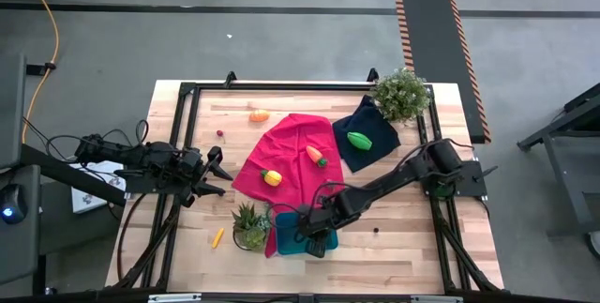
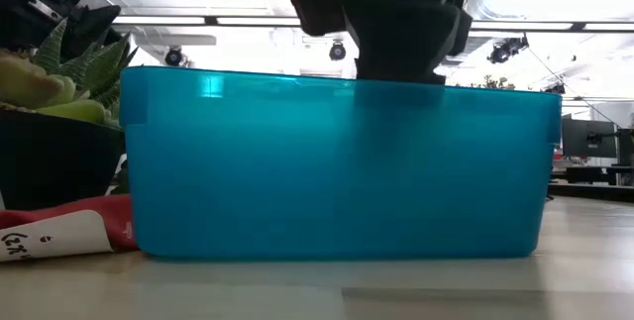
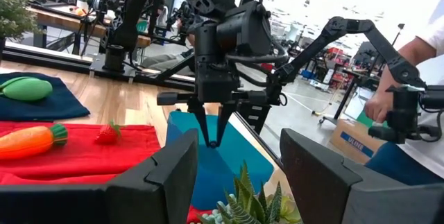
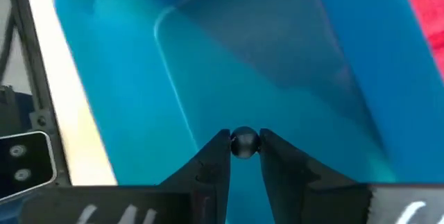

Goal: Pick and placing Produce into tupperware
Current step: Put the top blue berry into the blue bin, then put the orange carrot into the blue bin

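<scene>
The right gripper (image 4: 243, 143) hangs above the teal tupperware (image 1: 292, 238) at the table's front edge, its fingers nearly closed around a small dark ball (image 4: 243, 142). The left gripper (image 1: 217, 173) waits open, holding nothing.

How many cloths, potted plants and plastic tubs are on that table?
Cloths: 2 (red cloth, navy cloth)
Plants: 2 (far plant, near plant)
Tub: 1
Total: 5
</scene>
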Tool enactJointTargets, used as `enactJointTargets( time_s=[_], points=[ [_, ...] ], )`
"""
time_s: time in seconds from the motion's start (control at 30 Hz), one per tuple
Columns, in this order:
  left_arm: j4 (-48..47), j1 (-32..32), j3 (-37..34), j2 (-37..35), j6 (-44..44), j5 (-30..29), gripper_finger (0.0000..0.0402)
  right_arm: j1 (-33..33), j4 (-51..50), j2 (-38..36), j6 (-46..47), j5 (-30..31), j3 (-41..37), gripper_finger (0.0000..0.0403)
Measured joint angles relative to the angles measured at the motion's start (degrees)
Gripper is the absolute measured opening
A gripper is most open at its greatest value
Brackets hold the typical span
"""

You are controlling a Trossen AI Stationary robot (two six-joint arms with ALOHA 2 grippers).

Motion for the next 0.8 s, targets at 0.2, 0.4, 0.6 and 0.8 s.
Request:
enactJointTargets(
  time_s=[0.2, 0.4, 0.6, 0.8],
  points=[
    [0.00, 0.00, -0.01, 0.01, 0.00, -0.01, 0.0193, 0.00, -0.05, 0.25, -0.13, -0.62, -0.02, 0.0067],
    [0.00, 0.00, -0.02, 0.02, 0.02, -0.02, 0.0193, -0.02, 0.01, 0.25, -1.23, -1.58, -0.02, 0.0067],
    [0.01, -0.02, -0.01, 0.01, 0.02, 0.00, 0.0193, -0.02, -0.02, 0.25, -1.17, -1.66, -0.02, 0.0075],
    [0.00, -0.01, -0.02, 0.00, 0.01, 0.00, 0.0193, -0.02, -0.01, 0.23, 0.02, -1.53, -0.02, 0.0104]
  ],
)
